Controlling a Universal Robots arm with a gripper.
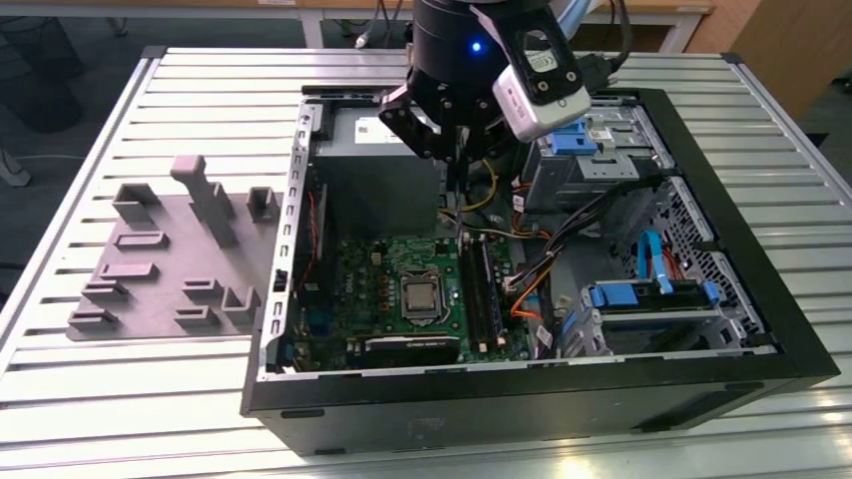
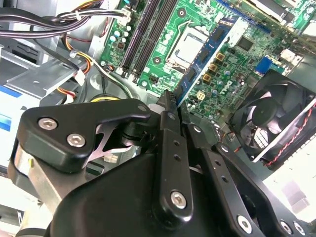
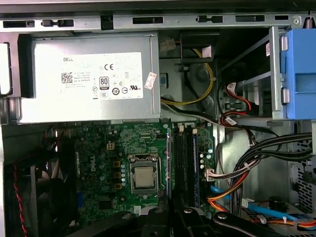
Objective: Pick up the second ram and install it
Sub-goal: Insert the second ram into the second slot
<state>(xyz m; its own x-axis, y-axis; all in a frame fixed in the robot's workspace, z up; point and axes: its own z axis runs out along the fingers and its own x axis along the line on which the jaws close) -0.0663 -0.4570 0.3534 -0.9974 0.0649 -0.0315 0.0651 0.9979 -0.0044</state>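
1. Overhead, the black robot gripper [image 1: 457, 150] hangs inside the open black computer case [image 1: 745, 299], its fingers [image 2: 170, 111] closed on a thin memory stick.
2. Below it, the large green motherboard [image 1: 399, 274] with a square silver processor [image 3: 144, 177] lies flat in the case.
3. Seated in the slots beside the processor, long dark memory sticks [image 3: 183, 158] stand on edge.
4. Outside the case, on the exterior view's left, a grey plastic fixture plate [image 1: 147, 289] with upright blocks rests on the slatted metal table [image 1: 134, 399].
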